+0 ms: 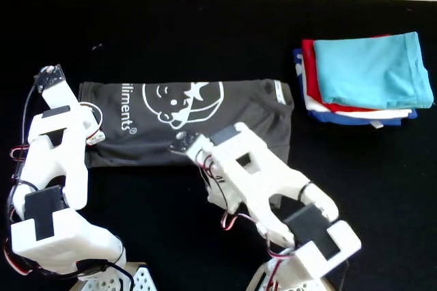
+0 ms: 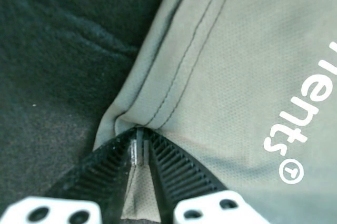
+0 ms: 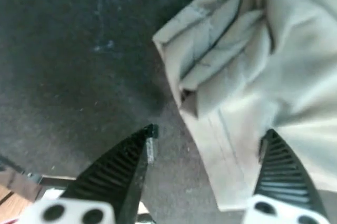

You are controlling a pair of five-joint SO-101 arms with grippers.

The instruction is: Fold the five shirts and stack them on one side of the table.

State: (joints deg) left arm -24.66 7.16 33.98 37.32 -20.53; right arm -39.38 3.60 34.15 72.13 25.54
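The black-covered table [image 1: 205, 24] stretched across the whole scene. On its middle lay the dark grey shirt [image 1: 252, 117], spread flat as a long band running from side to side, with a white cartoon print [image 1: 181, 103] facing up and a small white label [image 1: 278, 91] at its right end. The left arm [image 1: 58, 161] stood at the shirt's left end, and the right arm [image 1: 266, 182] leaned in over the shirt's near edge, towards the middle. Close beside the grey shirt, at the far right of the table, sat the stack of folded shirts [image 1: 369, 79], a light blue shirt [image 1: 372, 69] on top with red, white and dark blue edges showing beneath it. The left gripper [image 2: 139, 134] was closed tight, its ribbed black fingers [image 2: 179, 169] pinching a fold of the grey shirt [image 2: 237, 77] at the stitched hem, the cloth pulled into a small ridge where they met, with the table [image 2: 52, 50] just beside. The right gripper [image 3: 210, 134] was spread wide and held nothing; one of its fingers [image 3: 131, 155] was over the bare table [image 3: 79, 50] and the other over the shirt's [image 3: 295, 50] edge, with a bunched corner of the fabric just beyond.
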